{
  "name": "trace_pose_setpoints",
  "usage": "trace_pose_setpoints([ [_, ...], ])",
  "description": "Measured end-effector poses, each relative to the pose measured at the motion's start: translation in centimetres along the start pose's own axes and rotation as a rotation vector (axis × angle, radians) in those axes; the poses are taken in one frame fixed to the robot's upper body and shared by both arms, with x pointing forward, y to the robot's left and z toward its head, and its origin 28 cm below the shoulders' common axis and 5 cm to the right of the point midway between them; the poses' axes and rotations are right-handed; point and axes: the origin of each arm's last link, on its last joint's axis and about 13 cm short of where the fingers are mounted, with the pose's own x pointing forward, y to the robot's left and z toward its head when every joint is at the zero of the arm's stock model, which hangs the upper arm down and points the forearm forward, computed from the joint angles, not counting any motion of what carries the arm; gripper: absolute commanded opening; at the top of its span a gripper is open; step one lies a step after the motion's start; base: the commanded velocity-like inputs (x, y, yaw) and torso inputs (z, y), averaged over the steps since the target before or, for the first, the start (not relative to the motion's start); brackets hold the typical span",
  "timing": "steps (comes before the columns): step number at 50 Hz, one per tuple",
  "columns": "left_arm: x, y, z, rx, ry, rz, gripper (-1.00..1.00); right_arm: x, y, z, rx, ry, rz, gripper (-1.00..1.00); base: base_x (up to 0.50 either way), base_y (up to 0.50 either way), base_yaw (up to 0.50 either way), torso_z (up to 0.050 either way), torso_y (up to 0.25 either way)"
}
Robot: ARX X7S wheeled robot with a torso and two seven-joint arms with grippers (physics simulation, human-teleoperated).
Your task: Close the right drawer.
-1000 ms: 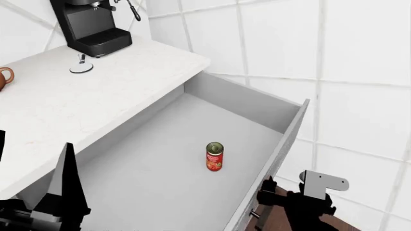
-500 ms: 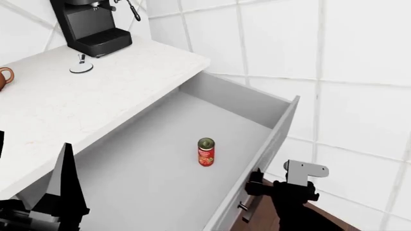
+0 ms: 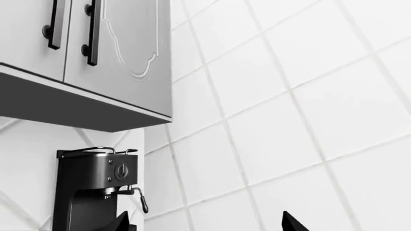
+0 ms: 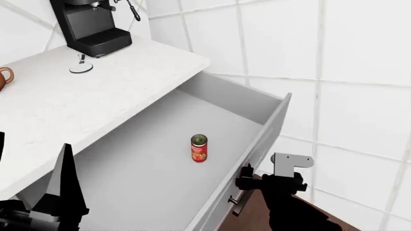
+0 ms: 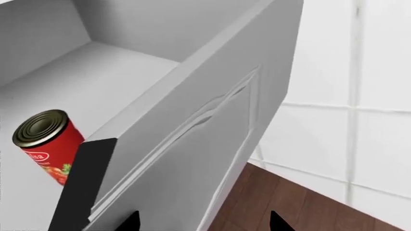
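The right drawer (image 4: pixel 160 163) stands pulled out from under the counter, its pale-grey inside showing. Its moulded grey front (image 5: pixel 212 134) carries a black bar handle (image 5: pixel 83 185). My right gripper (image 4: pixel 260 185) is up against the outside of that front, beside the handle. In the right wrist view the right gripper (image 5: pixel 204 224) is open, and the front's end edge lies just ahead of the gap between its fingertips. My left gripper (image 3: pixel 205 224) is open on nothing and faces the tiled wall. One of its fingers (image 4: pixel 66 187) rises at the lower left of the head view.
A red can (image 4: pixel 198 148) stands upright inside the drawer. On the white counter (image 4: pixel 96 101) are a black coffee machine (image 4: pixel 90 24), a small white dish (image 4: pixel 82 67) and a brown pot (image 4: pixel 5 77). Upper cabinets (image 3: pixel 122 48) hang above. Dark wood floor (image 5: pixel 282 202) lies beyond the drawer front.
The drawer has slid inward under the counter, carrying the can with it. My right gripper has moved left along with the drawer front. The left arm has not moved.
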Motion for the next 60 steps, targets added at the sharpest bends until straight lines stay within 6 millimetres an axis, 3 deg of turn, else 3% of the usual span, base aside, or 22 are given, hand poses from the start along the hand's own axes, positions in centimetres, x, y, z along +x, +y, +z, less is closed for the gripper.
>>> trace_pose_setpoints([
  [32, -0.1, 0.1, 0.1, -0.005, 0.000, 0.004, 1.00, 1.5, 1.9, 0.6, -0.052, 0.016, 0.060, 1.00, 0.00, 0.00, 0.00, 0.000, 0.000],
  [60, -0.2, 0.1, 0.0, -0.008, 0.001, 0.004, 1.00, 2.3, 5.0, 0.4, -0.139, 0.046, 0.192, 1.00, 0.00, 0.00, 0.00, 0.000, 0.000],
])
